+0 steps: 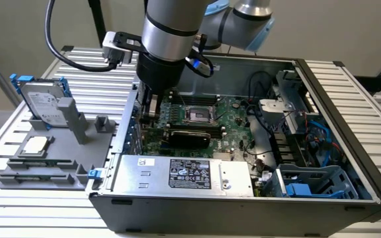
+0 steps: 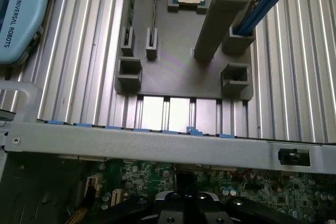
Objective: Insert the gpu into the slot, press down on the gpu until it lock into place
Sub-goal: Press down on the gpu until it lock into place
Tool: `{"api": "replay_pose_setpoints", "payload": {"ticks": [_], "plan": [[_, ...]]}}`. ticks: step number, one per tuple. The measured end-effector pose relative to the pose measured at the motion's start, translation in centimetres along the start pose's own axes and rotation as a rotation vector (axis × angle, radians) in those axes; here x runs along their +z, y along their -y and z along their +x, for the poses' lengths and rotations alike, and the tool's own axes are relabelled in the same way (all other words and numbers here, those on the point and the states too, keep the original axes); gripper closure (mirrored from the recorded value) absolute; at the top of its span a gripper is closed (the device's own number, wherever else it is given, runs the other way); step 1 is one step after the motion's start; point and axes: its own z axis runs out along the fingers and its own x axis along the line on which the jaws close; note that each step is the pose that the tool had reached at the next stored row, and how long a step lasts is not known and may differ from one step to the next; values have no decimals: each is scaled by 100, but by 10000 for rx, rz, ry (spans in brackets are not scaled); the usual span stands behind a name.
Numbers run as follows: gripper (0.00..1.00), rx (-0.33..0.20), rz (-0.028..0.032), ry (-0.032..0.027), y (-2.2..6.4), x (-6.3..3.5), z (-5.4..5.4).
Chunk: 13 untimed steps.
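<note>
Sitting inside the open case (image 1: 243, 210), the gpu (image 1: 189, 136) rests on the motherboard (image 1: 235, 115)

Inside the computer case (image 1: 243, 213), the gpu (image 1: 189, 135) stands on the motherboard (image 1: 233, 111), behind the power supply (image 1: 184, 173). Beside the case, at the exterior view's left, a holder tray (image 1: 61, 148) carries a hard drive (image 1: 41, 101) and a processor (image 1: 34, 145).

Silver hard drive (image 1: 41, 101) and, seemingly, a processor chip (image 1: 35, 145) on grey holder (image 1: 61, 149)
</note>
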Motion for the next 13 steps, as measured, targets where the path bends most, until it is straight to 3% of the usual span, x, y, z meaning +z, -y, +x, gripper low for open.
{"api": "replay_pose_setpoints", "payload": {"ticks": [2,10,13], "plan": [[89,71,3,18,1,0,6],[89,792,35,197,0,4,36],[89,989,40,228,0,3,49]]}}
